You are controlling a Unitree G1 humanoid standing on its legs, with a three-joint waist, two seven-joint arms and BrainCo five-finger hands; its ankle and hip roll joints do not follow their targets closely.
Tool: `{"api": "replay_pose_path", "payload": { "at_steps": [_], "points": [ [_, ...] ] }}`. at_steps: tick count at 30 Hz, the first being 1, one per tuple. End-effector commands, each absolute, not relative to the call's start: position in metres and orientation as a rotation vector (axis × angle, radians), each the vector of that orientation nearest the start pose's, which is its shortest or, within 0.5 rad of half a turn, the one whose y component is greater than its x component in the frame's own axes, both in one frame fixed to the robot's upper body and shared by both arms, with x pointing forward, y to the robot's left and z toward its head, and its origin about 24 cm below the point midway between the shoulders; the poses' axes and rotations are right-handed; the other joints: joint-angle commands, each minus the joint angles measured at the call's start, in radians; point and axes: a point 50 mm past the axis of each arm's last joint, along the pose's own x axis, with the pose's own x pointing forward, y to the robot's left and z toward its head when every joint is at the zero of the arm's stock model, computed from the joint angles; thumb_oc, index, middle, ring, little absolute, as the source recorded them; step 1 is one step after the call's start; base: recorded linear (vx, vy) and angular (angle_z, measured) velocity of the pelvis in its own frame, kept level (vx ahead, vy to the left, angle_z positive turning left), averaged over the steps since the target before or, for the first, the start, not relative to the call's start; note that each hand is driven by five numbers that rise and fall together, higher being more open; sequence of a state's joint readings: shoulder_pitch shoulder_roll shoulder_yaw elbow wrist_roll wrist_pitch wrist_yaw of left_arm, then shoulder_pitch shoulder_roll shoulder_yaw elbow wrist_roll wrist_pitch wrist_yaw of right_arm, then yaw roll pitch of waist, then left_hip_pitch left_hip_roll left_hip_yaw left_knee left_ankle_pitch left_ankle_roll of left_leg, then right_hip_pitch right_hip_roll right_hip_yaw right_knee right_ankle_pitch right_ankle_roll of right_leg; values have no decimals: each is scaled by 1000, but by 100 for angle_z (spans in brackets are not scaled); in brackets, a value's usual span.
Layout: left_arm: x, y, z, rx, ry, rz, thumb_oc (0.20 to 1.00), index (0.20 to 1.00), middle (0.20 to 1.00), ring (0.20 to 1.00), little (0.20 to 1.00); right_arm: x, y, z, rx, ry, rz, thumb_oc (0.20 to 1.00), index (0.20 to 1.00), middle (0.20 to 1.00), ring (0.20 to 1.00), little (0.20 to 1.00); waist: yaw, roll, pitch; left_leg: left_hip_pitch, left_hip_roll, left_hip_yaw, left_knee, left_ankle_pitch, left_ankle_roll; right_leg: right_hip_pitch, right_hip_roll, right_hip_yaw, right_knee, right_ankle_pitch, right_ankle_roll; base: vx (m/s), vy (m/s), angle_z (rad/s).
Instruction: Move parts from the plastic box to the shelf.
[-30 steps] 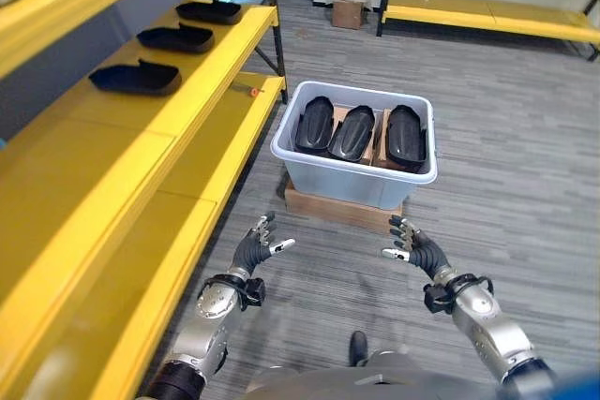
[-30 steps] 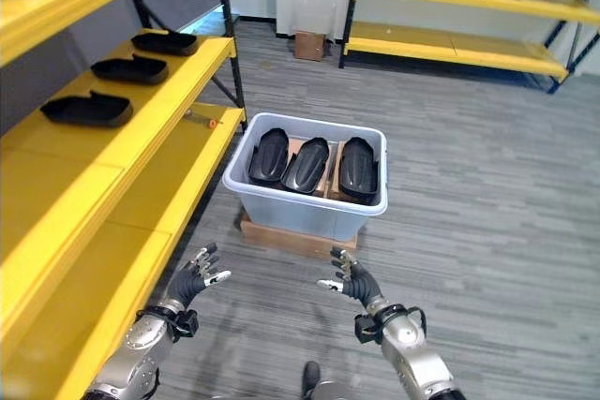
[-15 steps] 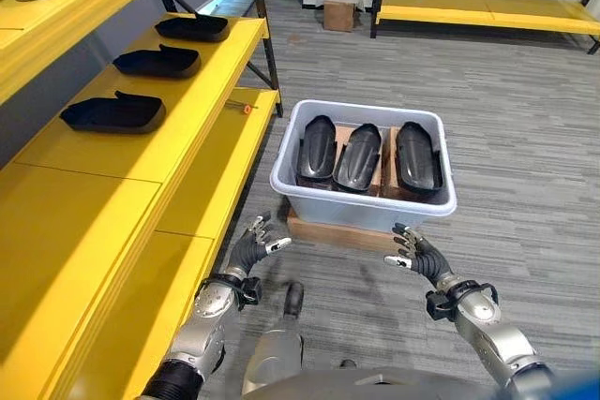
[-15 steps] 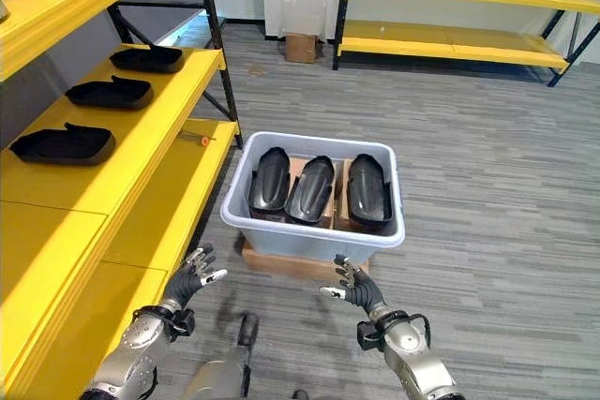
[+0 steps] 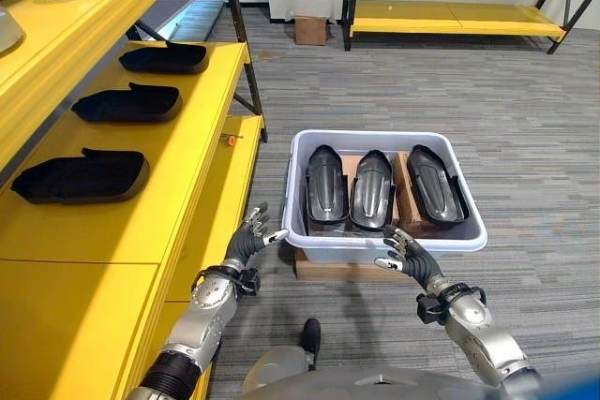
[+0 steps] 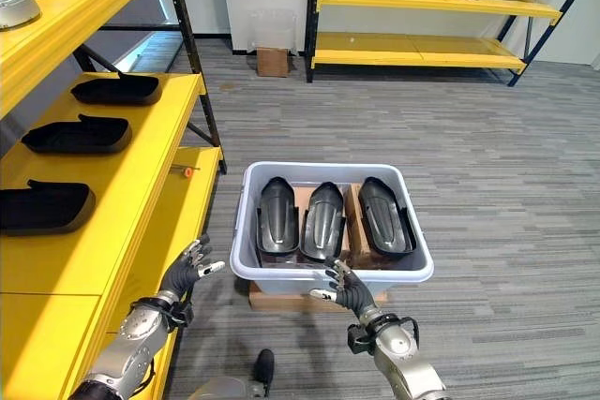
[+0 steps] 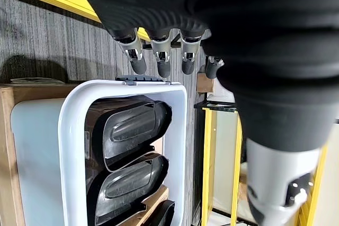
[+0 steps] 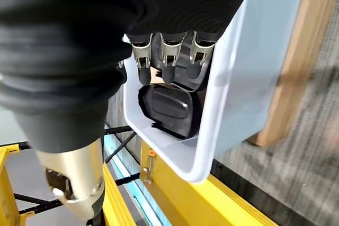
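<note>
My left hand (image 5: 251, 242) and right hand (image 5: 403, 257) both hang with fingers loosely spread and holding nothing, just short of the plastic box's (image 5: 386, 242) near wall. Three black parts (image 5: 373, 189) lie side by side inside it, on a wooden block (image 5: 328, 271). I judge the reach should go over the rim onto the leftmost part (image 5: 324, 183), lifting straight up past the wall. The yellow shelf (image 5: 112, 222) to my left carries three placed parts (image 5: 82, 175) with bare room nearer me

Both robot hands (image 5: 251, 242) (image 5: 405, 259) held out (fingers apparently relaxed).
</note>
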State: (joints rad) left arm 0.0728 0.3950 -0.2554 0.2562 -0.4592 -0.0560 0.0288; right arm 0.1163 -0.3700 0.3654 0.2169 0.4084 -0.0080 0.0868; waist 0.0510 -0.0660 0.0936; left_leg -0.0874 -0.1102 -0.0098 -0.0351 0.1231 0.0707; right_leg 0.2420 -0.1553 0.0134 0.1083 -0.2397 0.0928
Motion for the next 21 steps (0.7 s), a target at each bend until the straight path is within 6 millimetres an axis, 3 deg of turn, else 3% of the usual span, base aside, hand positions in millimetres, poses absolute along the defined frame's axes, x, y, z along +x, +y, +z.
{"api": "replay_pose_path", "payload": {
  "at_steps": [1, 11, 13, 14, 17, 20, 21],
  "points": [
    [219, 189, -16, -47, 260, -103, 1000, 1000, 1000, 1000, 1000, 203, -160, -29, 22, 352, 326, 1000, 1000, 1000, 1000, 1000, 13, 20, -41, -20, 81, -15, 43, -53, -46, -90, 51, 8, -55, 218, 6, 89, 99, 0],
    [214, 194, -16, -58, 268, -86, 1000, 1000, 1000, 1000, 1000, 205, -153, -27, 3, 338, 366, 1000, 1000, 1000, 1000, 1000, 34, 16, -46, 14, 54, 5, 40, -108, -12, -130, 6, 38, -43, 272, 60, 52, 95, -9],
    [214, 195, -15, -55, 266, -87, 1000, 1000, 1000, 1000, 1000, 207, -150, -26, 2, 331, 373, 1000, 1000, 1000, 1000, 1000, 40, 17, -36, 23, 49, -2, 44, -118, 1, -165, 5, 39, 32, 283, 70, 26, 134, -25],
    [215, 196, -14, -40, 261, -91, 1000, 1000, 1000, 1000, 1000, 208, -148, -25, 5, 327, 378, 1000, 1000, 1000, 1000, 1000, 35, 19, -19, 31, 46, -14, 45, -122, 12, -220, 11, 47, 151, 317, 72, -2, 149, -14],
    [220, 198, -10, -9, 246, -101, 1000, 1000, 1000, 1000, 1000, 207, -145, -25, 17, 322, 386, 1000, 1000, 1000, 1000, 1000, 8, 32, 29, 40, 44, -55, 70, -129, 30, -317, 29, 52, 376, 422, 50, -3, 123, 16],
    [224, 196, -7, 7, 235, -114, 1000, 1000, 1000, 1000, 1000, 205, -145, -25, 17, 327, 387, 1000, 1000, 1000, 1000, 1000, -13, 50, 54, 48, 51, -79, 73, -129, 33, -383, 53, 45, 479, 395, 25, 52, 52, 53],
    [224, 197, -8, 15, 240, -119, 1000, 1000, 1000, 1000, 1000, 204, -145, -25, 34, 325, 381, 1000, 1000, 1000, 1000, 1000, -18, 56, 54, 65, 59, -81, 70, -138, 27, -405, 16, 2, 425, 350, 5, 142, -37, 42]
  ]
}}
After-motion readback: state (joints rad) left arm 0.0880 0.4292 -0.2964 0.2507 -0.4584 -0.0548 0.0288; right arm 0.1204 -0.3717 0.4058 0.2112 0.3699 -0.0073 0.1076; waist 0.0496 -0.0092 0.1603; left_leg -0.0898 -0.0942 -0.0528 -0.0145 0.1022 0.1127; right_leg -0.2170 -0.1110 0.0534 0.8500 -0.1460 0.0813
